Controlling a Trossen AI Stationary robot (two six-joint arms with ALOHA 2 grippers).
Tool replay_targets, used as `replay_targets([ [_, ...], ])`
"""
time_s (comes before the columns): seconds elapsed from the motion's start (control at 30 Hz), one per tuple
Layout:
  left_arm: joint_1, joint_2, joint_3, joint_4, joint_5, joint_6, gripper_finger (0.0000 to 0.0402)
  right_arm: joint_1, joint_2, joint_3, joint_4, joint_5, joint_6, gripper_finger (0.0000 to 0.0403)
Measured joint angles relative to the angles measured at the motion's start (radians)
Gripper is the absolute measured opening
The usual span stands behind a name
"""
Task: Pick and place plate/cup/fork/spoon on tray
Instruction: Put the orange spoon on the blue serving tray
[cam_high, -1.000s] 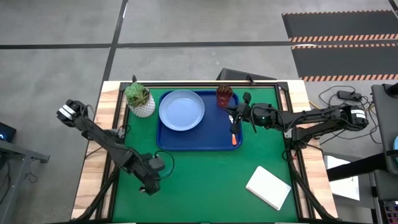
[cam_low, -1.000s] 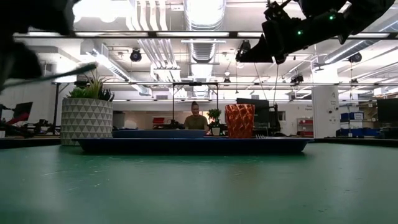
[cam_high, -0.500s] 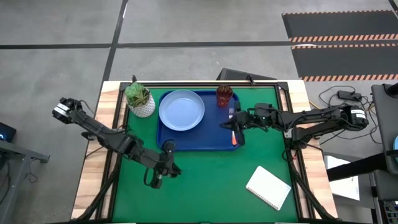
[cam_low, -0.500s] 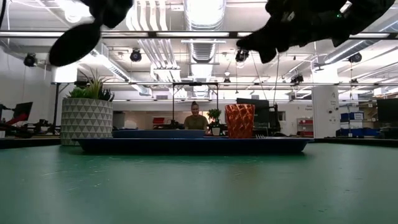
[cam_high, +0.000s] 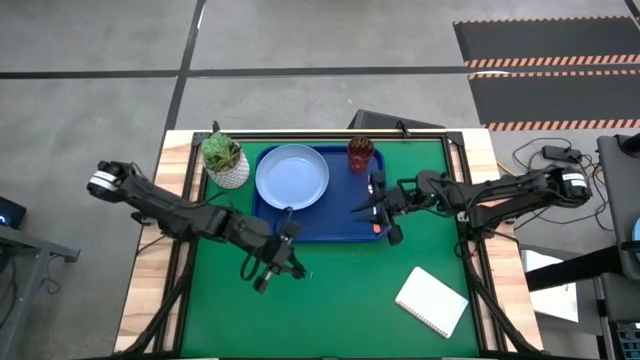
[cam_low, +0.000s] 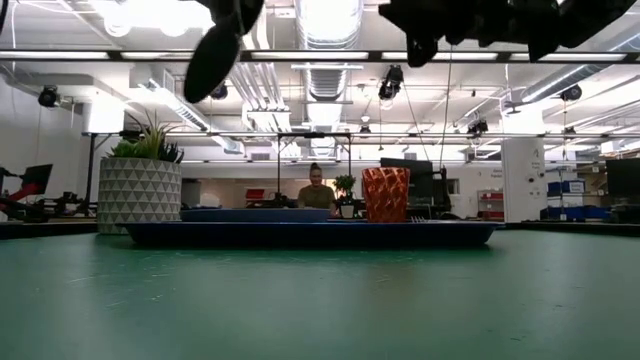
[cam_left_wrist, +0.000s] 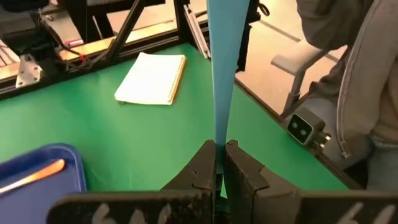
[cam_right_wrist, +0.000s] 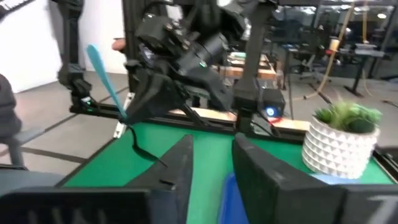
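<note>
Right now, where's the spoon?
The spoon is off the table, clamped in the left gripper, which hangs over the mat just in front of the tray.

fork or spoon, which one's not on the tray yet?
The spoon: its light-blue handle is clamped in the left gripper, held above the green mat. The orange-handled fork already lies on the tray, near the right gripper.

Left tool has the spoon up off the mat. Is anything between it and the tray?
Nothing visible blocks it. The left tool grips the spoon over bare mat beside the tray's near edge. The right tool hovers over the tray's right end, above the fork, so aim for the bare middle.
</note>
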Motion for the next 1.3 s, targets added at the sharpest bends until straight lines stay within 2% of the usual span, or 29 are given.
replay_targets([
  [0.3,0.092,0.041,0.000,0.110,0.110,0.048,0.0001,0.054,0.190,0.118,0.055,-0.013,-0.062,0.0153],
  [0.57,0.145,0.043,-0.009,0.103,0.112,0.049,0.0001,0.053,0.370,0.290,0.050,-0.256,-0.070,0.0171],
  [0.7,0.149,0.043,-0.018,0.103,0.113,0.047,0.0001,0.053,0.424,0.372,0.005,-0.343,-0.094,0.0171],
  [0.87,0.149,0.043,-0.018,0.103,0.113,0.047,0.0001,0.053,0.461,0.462,-0.103,-0.376,-0.150,0.0169],
  [1.03,0.161,0.043,-0.019,0.102,0.113,0.047,0.0001,0.053,0.503,0.530,-0.134,-0.500,-0.170,0.0166],
  [1.17,0.173,0.043,-0.019,0.105,0.113,0.045,0.0001,0.052,0.535,0.568,-0.132,-0.593,-0.177,0.0154],
  [1.3,0.178,0.043,-0.021,0.107,0.111,0.041,0.0001,0.051,0.555,0.584,-0.137,-0.620,-0.195,0.0128],
])
